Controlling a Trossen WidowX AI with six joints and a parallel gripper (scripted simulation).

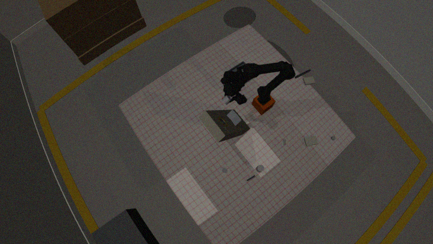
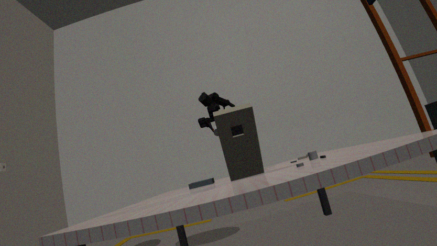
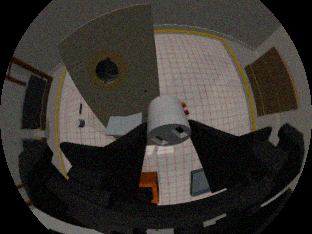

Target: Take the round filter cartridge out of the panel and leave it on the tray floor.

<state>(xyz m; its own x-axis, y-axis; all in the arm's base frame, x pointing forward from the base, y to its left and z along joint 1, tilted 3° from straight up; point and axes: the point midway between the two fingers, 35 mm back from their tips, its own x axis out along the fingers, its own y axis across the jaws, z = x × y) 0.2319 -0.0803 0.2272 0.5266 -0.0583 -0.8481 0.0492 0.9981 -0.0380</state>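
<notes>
The arm (image 1: 266, 77) is matt black throughout, built of blocky, rounded links joined by thick cylindrical joints. It rises from a square orange base block (image 1: 263, 104) (the only bright colour on the machine). The gripper (image 3: 168, 136) has two broad, dark, wedge-shaped fingers. Any cables, screws or markings are too dim to make out.

No text, label, brand or number can be read in any view. The pictures are too dim and coarse for lettering.
</notes>
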